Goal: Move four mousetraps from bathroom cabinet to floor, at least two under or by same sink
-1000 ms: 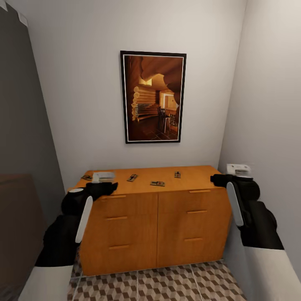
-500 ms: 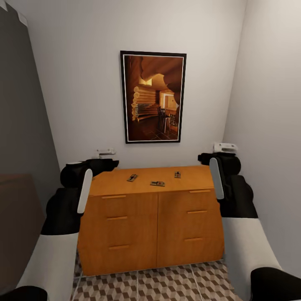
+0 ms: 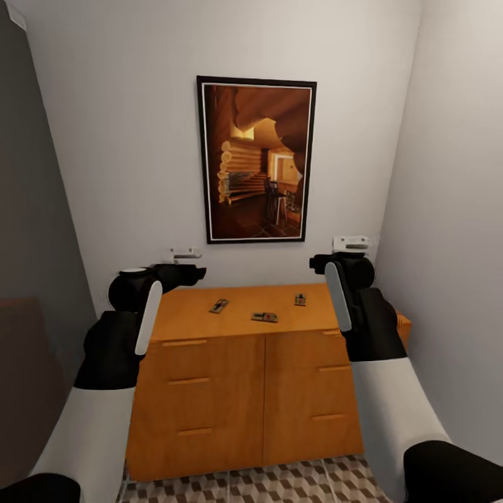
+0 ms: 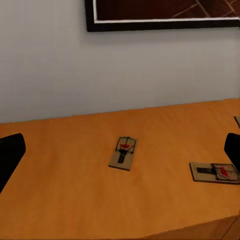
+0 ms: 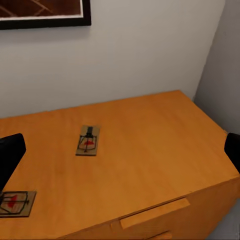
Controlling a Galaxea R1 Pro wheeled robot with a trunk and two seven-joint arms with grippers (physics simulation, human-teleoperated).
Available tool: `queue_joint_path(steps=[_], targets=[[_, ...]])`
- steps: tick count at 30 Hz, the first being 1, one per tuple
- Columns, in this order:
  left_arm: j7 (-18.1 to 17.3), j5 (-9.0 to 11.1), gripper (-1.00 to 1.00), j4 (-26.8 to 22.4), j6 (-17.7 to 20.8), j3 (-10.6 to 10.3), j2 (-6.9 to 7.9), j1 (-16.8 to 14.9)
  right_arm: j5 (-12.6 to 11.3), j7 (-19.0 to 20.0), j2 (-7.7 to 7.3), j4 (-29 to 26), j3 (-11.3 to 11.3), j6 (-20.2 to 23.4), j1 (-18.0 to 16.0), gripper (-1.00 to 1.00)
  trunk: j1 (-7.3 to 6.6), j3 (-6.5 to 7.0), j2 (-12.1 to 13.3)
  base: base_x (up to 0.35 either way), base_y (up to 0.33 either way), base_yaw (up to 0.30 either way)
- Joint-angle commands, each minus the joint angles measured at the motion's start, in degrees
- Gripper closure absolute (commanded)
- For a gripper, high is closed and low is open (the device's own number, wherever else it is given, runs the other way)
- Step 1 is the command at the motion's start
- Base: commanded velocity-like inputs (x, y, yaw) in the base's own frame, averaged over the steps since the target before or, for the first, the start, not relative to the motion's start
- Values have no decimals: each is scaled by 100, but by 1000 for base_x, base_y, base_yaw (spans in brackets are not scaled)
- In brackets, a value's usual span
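Note:
The orange-brown cabinet [image 3: 244, 381] stands against the back wall. Four mousetraps lie flat on its top: one at the far left end, hidden behind my left arm, one at the left [image 3: 219, 305] [image 4: 123, 152], one in the middle [image 3: 265, 317] [image 4: 215, 172] [image 5: 15, 202], one at the right [image 3: 300, 300] [image 5: 88, 140]. My left gripper [image 3: 195, 272] [image 4: 121, 152] hovers open above the top's left end, its dark fingertips [image 4: 10, 155] far apart. My right gripper [image 3: 316, 263] [image 5: 121, 152] hovers open above the right end. Neither touches a trap. A strip of cube-patterned bathroom floor [image 3: 279, 485] shows below the cabinet.
A framed picture [image 3: 256, 159] hangs on the wall above the cabinet. A white wall [image 3: 454, 244] closes in tightly on the right and a dark grey surface [image 3: 35, 244] on the left. The cabinet has flat drawer fronts with small handles [image 3: 184, 381].
Both arms have risen from beside the cabinet's top corners to above its ends. The whole view has shifted slightly, so the camera moved too. The traps lie where they were.

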Motion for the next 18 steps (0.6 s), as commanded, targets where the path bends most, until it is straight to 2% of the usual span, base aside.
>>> queue_joint_path(steps=[1, 6, 18], targets=[[1, 9, -100, 17, 26, -28, -1, -6, -40, -49, 7, 25, 18, 20, -8, -100, 3, -7, -4, 307, 0, 0], [-20, 44, -100, 174, 28, -104, -3, -9, -51, -50, 25, 213, 55, 20, -12, -100, 3, -7, -4, 315, 0, 0], [-40, 69, -100, 471, 48, -134, -6, -10, -70, -55, 29, 709, 66, 20, -15, -100, 3, -7, -4, 321, 0, 0]])
